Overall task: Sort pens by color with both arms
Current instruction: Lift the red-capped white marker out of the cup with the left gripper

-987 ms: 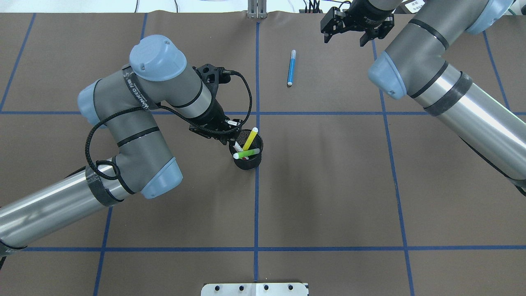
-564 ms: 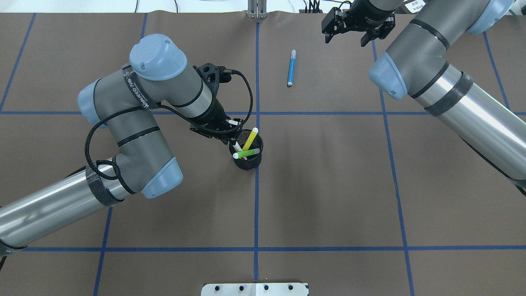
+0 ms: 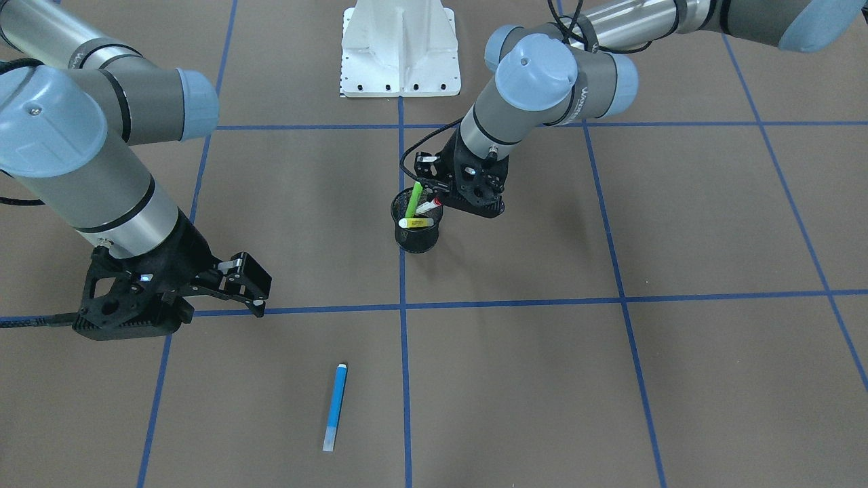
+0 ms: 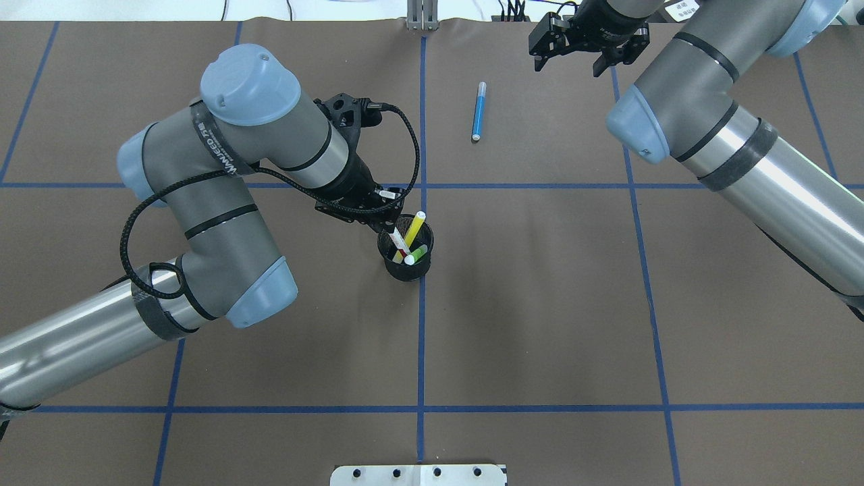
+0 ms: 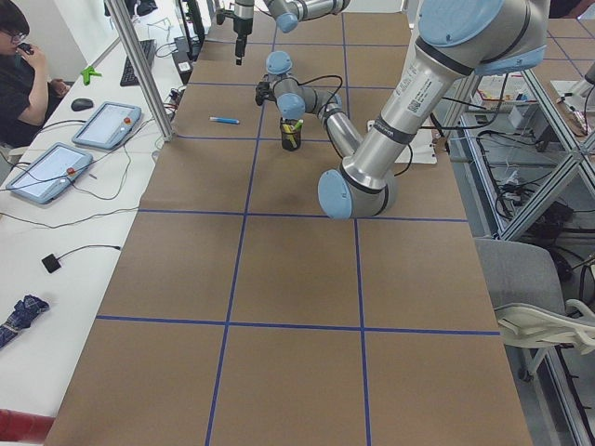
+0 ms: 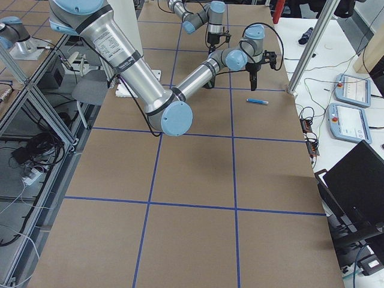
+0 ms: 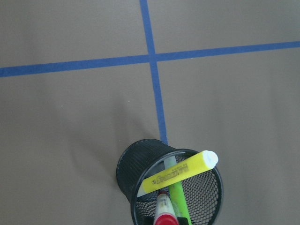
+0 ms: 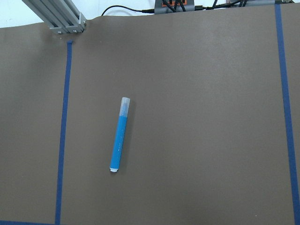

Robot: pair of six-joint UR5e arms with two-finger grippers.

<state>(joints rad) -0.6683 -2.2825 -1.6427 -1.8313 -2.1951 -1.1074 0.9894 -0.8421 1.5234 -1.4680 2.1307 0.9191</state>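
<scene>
With my left gripper (image 4: 391, 220) clamped on the red-capped pen (image 4: 398, 244) in the mid-table mesh cup (image 4: 407, 273), I should draw it straight up past the yellow pen (image 4: 412, 228) and lime green pen (image 4: 418, 254), while my right gripper (image 4: 568, 65) hangs spread wide, right of the far blue pen (image 4: 478, 111).

Apparently three pens (image 4: 412, 228) in the cup (image 4: 405, 273), a fourth (image 4: 478, 111) flat beyond

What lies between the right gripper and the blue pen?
Only bare brown table cover. In the overhead view, the stretch from the right gripper to the blue pen holds no object and no tape line.
</scene>
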